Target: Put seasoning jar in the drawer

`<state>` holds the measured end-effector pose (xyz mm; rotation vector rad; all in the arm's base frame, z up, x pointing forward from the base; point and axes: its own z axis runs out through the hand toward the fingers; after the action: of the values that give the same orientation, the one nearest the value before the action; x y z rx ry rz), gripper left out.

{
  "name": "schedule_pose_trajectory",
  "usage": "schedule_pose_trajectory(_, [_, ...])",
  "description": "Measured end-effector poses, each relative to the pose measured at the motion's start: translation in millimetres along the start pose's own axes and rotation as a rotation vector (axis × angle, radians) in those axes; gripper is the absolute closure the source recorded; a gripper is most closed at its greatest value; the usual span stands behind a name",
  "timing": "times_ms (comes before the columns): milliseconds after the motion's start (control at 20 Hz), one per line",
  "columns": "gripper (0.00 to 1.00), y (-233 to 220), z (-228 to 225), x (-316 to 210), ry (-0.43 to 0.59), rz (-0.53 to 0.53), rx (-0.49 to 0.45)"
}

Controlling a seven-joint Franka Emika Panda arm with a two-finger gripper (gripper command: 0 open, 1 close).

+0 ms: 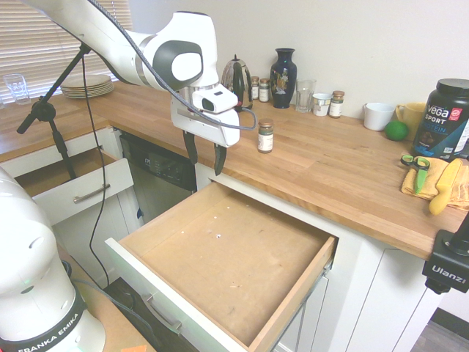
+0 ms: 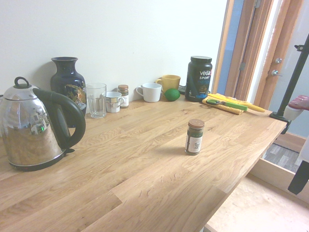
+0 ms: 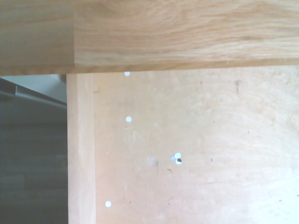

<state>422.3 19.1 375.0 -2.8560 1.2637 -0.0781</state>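
Observation:
The seasoning jar (image 1: 265,136) (image 2: 194,137), clear glass with a brown lid and a pale label, stands upright on the wooden counter near its front edge. My gripper (image 1: 206,163) hangs open and empty just left of the jar, over the back left corner of the drawer (image 1: 234,264), fingers pointing down. The drawer is pulled out wide, with a bare wooden bottom (image 2: 260,208) and a white front. In the second exterior view one dark finger (image 2: 300,178) shows at the right edge. The wrist view looks down on the drawer bottom (image 3: 196,149) and the counter edge (image 3: 163,32).
Along the wall stand a kettle (image 1: 236,82), a dark vase (image 1: 283,78), a glass (image 1: 305,95), cups and other small jars (image 1: 336,104). Further right are a black tub (image 1: 442,119), a lime (image 1: 396,130) and a yellow cloth (image 1: 432,180). A smaller drawer (image 1: 80,192) is open at left.

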Motion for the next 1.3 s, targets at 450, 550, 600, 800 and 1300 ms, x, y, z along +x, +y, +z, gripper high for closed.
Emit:
schedule_pose_trajectory(450, [0.00, -42.6, -13.3, 34.6, 0.038, -0.003, 0.025])
schedule_pose_trajectory(550, [0.00, -60.1, -14.5, 48.8, 0.047, 0.000, 0.016])
schedule_pose_trajectory(600, [0.00, -69.0, -16.1, 56.6, 0.055, 0.007, 0.012])
schedule_pose_trajectory(800, [0.00, -100.3, -21.6, 80.4, 0.064, 0.034, -0.007])
schedule_pose_trajectory(1300, [0.00, -164.3, -7.3, 126.0, 0.061, 0.089, -0.033])
